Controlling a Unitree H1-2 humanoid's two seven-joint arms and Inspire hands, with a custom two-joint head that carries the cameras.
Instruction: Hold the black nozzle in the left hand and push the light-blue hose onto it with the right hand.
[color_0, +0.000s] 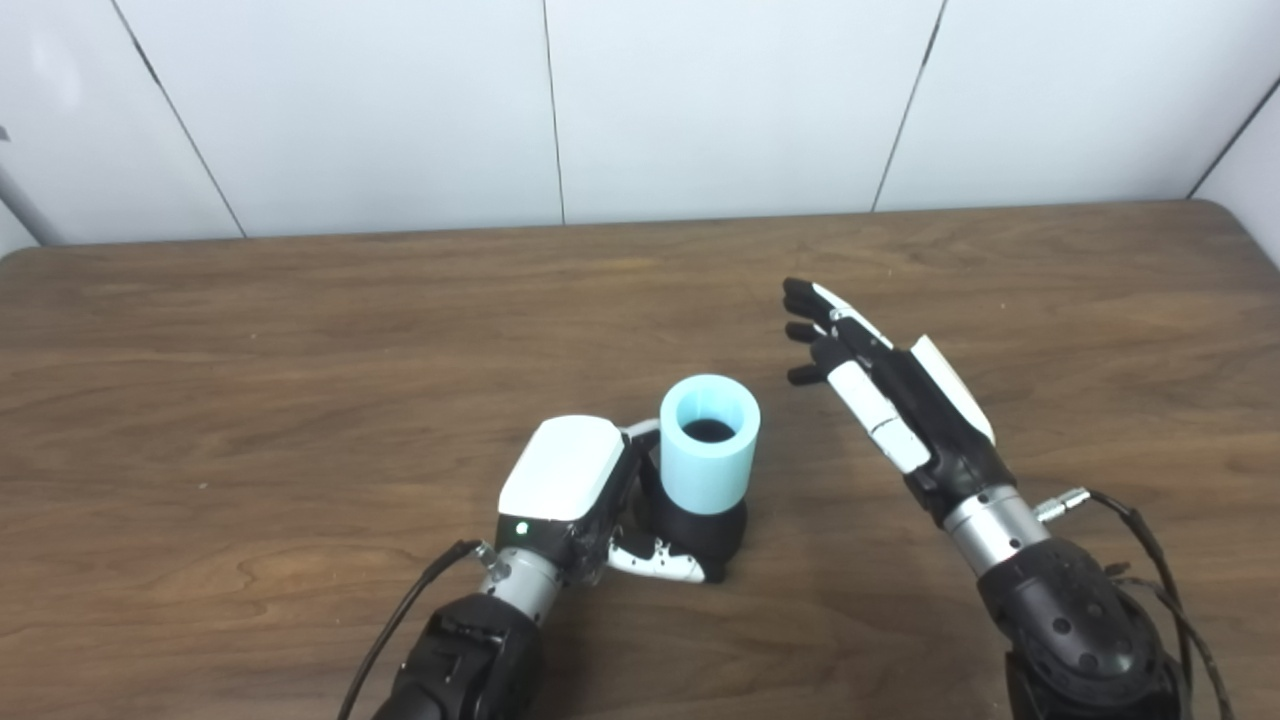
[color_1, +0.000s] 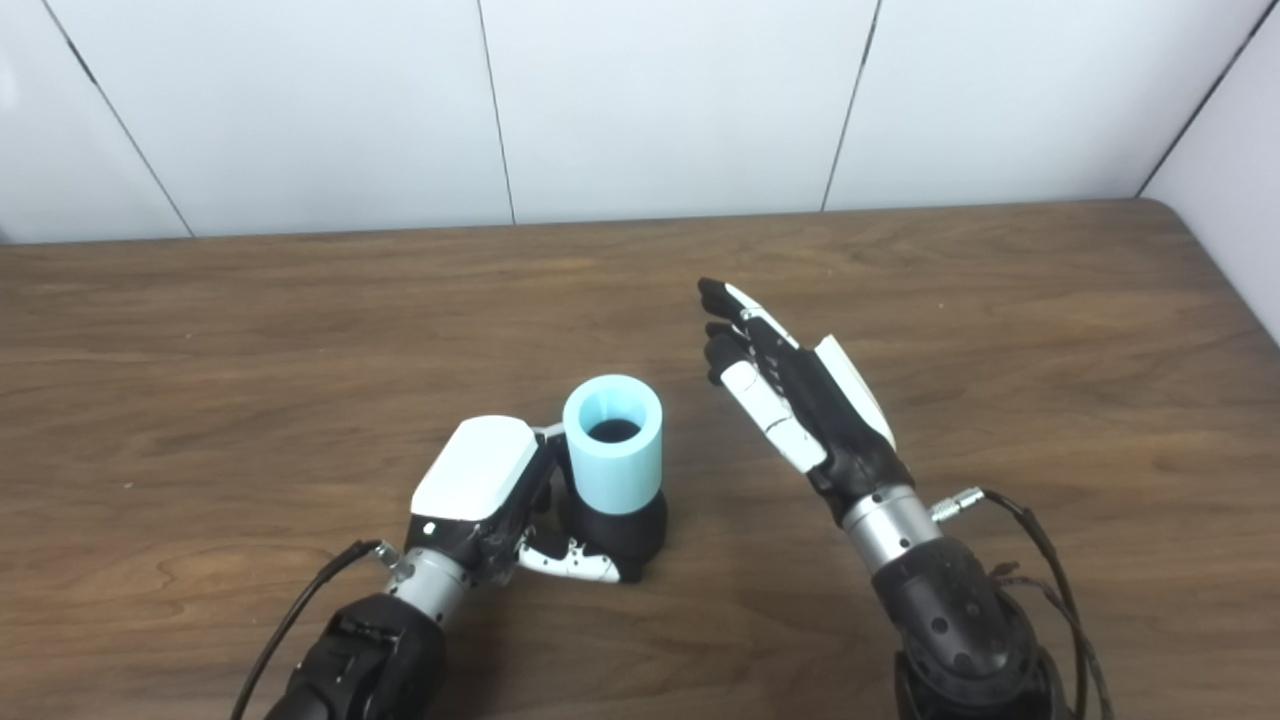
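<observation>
No readable text — no labels, no numbers.

Scene's lit bright and even from overhead – no harsh glare, just a soft sheen on the wood table and a washed-out look on the white wall panels. Shadows are kept short and faint under both hands. Pics are a bit soft overall w/ mild compression blur – edges aren't visibly warped.

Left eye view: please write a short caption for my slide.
Left hand grips black nozzle topped by light-blue hose; right hand open beside it.
</observation>
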